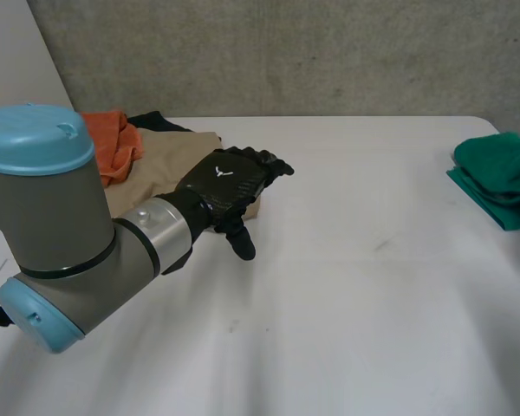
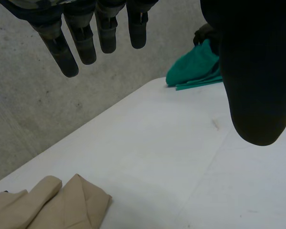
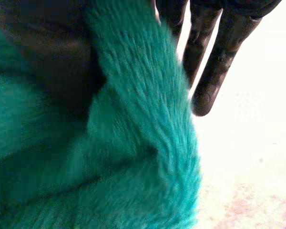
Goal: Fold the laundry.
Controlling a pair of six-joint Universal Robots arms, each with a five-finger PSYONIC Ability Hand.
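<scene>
Held left hand [image 1: 225, 184] spread above tan cloth [image 1: 152, 169]; had right hand [image 3: 209, 81] at green cloth [image 3: 143, 157], grip impossible to tell. Seemingly folded 1, not yet the pile [image 1: 113, 147] of 3.

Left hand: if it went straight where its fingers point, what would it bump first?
Probably nothing: the left hand points over bare table toward the wall, though depth is unclear. The green cloth lies off to one side.

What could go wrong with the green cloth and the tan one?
The green cloth lies close to the table's edge, with the right hand against it; a pull that way might drag it off. The open left hand hangs by the rumpled tan cloth; sweeping across, it could mess that up more.
</scene>
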